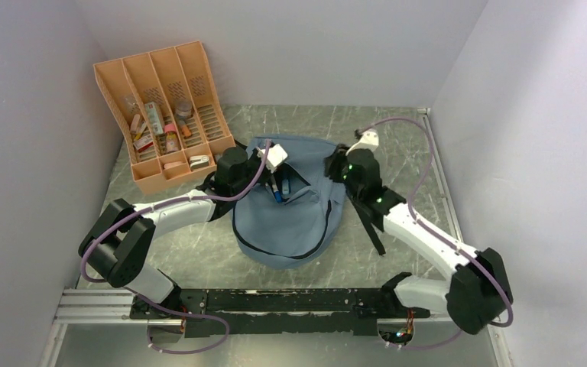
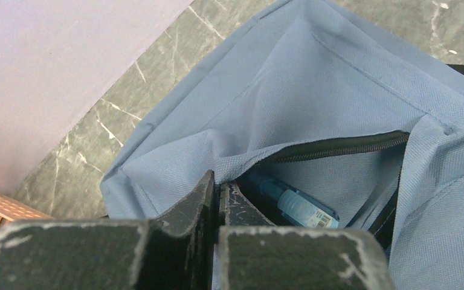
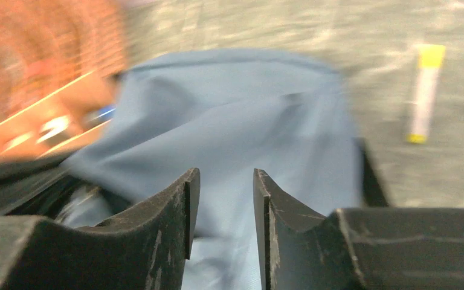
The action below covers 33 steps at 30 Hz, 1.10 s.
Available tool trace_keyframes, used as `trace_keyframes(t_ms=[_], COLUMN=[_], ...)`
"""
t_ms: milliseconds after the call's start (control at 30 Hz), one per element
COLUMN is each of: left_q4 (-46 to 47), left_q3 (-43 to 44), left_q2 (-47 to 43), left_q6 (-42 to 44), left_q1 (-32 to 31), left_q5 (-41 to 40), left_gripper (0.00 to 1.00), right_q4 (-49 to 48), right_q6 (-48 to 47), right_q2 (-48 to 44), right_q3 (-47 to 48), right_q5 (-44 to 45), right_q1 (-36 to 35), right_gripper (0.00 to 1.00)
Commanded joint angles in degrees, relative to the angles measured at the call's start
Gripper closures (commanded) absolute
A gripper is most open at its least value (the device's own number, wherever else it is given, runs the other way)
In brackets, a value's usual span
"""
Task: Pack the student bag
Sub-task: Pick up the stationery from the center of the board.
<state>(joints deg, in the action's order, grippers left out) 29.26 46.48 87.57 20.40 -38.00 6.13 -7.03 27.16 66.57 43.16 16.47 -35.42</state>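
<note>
Setup is a grey-green marbled table [image 1: 199, 252] boxed in by plain pale walls [image 1: 313, 46]. The student bag [image 1: 298, 222] lies flat in the middle of it, right between the two pincers and touching only the left one.

Left gripper [image 2: 219, 184]: fingers pressed tight together, and as far as I can tell from its wrist cam they're pinching the rim of the bag's open pocket. The blue fabric runs right up into the tips. Just beyond and to the right of those tips the pocket gapes, with the dark zipper [image 2: 344, 145] curving along the top of the opening. Inside, close to the tips, there's a light blue tube [image 2: 296, 208] with a barcode label, lying at an angle.

Right gripper [image 3: 225, 175]: fingers spread partway with a clear gap. Through the gap you only see bag fabric beyond it, and nothing looks clamped. That view is pretty smeared, so don't ask me for fine detail. Ahead and off to the right of this pincer, well clear of the bag, a white tube with a yellow cap [image 3: 423, 90] lies on the bare table.

There's an orange slotted organizer [image 1: 164, 107] with small bits in its compartments. It stands against the wall on the far side of the left pincer, away from the bag.
</note>
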Motion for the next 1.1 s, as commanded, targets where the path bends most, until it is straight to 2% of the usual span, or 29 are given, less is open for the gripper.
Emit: trace_keyframes(t_ms=[0,133,300,433,633,767,1067], left_q4=[1.3,1.5,1.7,1.6,1.7,1.8,1.8], left_q3=[1.6,1.4,1.1,1.0,0.8,0.6,0.5], left_q2=[-1.3,-1.5,-1.9,-2.5,-2.7,-2.8,-2.9], left_q6=[0.8,1.3,1.6,1.8,2.4,2.7,3.1], left_q1=[-0.5,-1.0,-1.7,-2.2,-2.6,-2.6,-2.9], left_q5=[-0.4,-1.0,-1.4,-1.9,-2.7,-3.1,-3.1], left_gripper=[0.95,0.95,0.95,0.95,0.95,0.95,0.95], right_q4=[10.7,11.6,14.4,12.8,14.1,14.2,15.9], right_q6=[2.0,-1.1,-4.3,-5.9,-9.2,-10.3,-11.9], right_q2=[6.1,13.7,24.3,29.9,39.9,44.2,49.3], right_q3=[3.6,7.2,14.9,18.3,25.3,28.1,31.5], right_q5=[6.8,3.8,4.4,4.3,0.1,-2.8,-1.7], right_q1=[12.1,18.1,21.5,24.3,26.7,26.8,27.1], right_gripper=[0.58,0.56,0.55,0.54,0.57,0.61,0.66])
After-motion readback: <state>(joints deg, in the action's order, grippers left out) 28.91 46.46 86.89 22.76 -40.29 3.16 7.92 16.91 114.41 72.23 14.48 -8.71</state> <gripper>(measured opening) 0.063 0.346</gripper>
